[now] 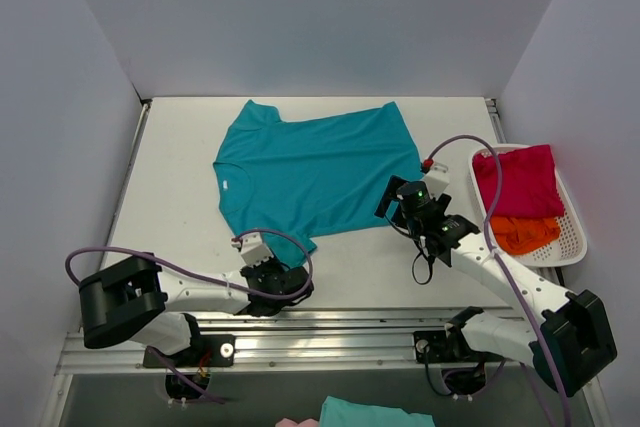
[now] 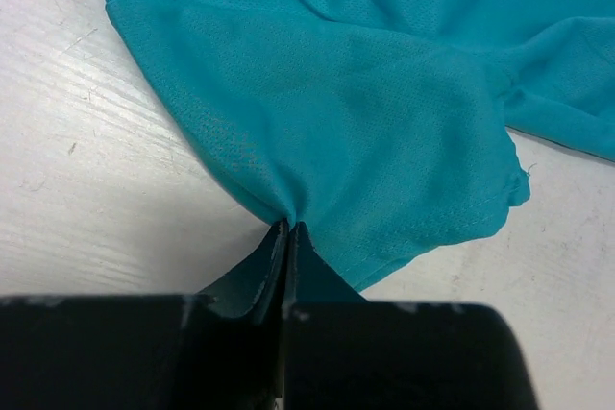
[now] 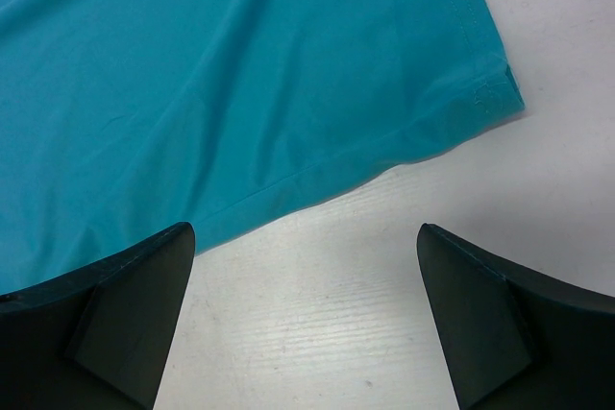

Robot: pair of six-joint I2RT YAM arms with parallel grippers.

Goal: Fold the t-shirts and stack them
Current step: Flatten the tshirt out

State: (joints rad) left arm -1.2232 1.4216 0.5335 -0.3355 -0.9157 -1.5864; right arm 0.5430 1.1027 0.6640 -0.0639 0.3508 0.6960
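The teal-blue t-shirt lies spread flat on the white table, collar to the left. My left gripper is shut on the near sleeve of this shirt, the cloth pinched between the fingertips. My right gripper is open and empty, just off the shirt's hem edge near its corner, over bare table. The crimson-pink shirt and the orange shirt lie crumpled in the basket at the right.
A white slatted plastic basket stands at the table's right edge. A metal rail runs along the near edge. White walls close the table at the back and sides. Another teal cloth shows below the table front.
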